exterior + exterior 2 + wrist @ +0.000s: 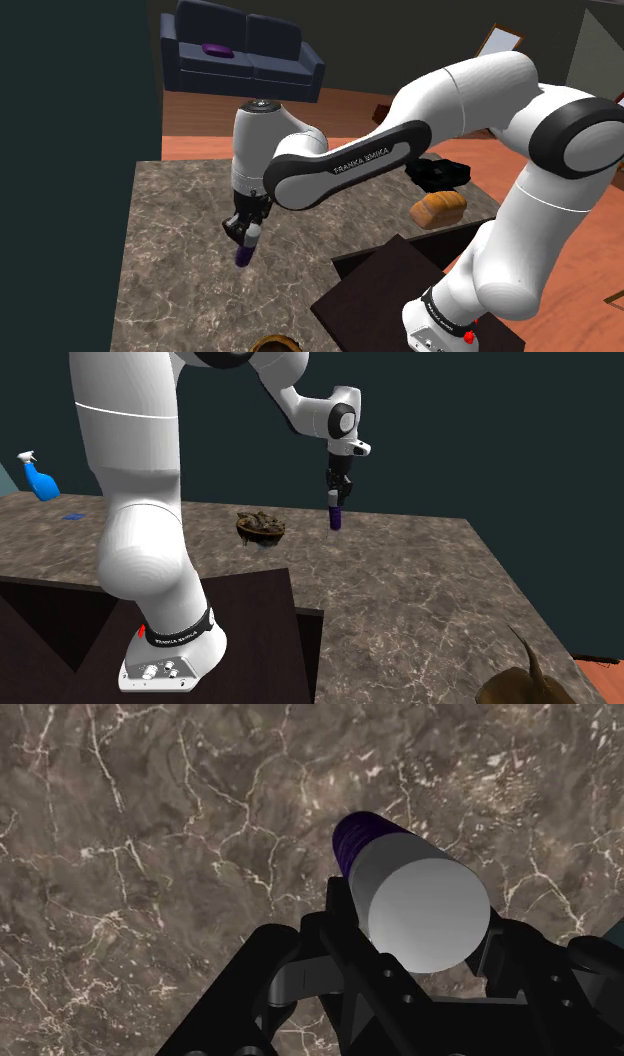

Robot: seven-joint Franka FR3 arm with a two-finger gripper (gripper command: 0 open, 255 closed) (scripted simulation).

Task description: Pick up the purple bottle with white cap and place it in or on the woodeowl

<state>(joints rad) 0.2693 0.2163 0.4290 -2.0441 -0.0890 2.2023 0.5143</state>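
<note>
- Brown marbled stone surface (pixel 170 270) in a living room; a dark blue sofa (pixel 245 55) with a purple cushion (pixel 217 49) stands far behind it on a reddish floor.
- The arm reaches out from its dark stand (pixel 385 290) over the middle of the surface.
- The gripper (pixel 337 492) points straight down. Its fingers are closed partway, clamped on the white cap end of the purple bottle (pixel 336 515).
- In the wrist view the cap sits tight between the two black fingers, and the purple ribbed body points away toward the stone.
- The bottle hangs upright below the gripper. Its base looks clear of the surface, so I judge it lifted, though not by much.
- The brown bowl (pixel 262 530) rests on the surface to the second exterior view's left of the bottle, near but apart. Something dark lies in it; I cannot tell what.
- In the shoulder view the bowl's rim shows at the near edge, nearer than the bottle.
- Other items: a bread loaf (pixel 438 207) at the shoulder view's right, and a blue spray bottle (pixel 38 477) at the second exterior view's far left.
- Progress, as judged: the pick looks done, with a secure grasp and the bottle off the stone. What is left is the carry across to the bowl, lowering into it, and release.
</note>
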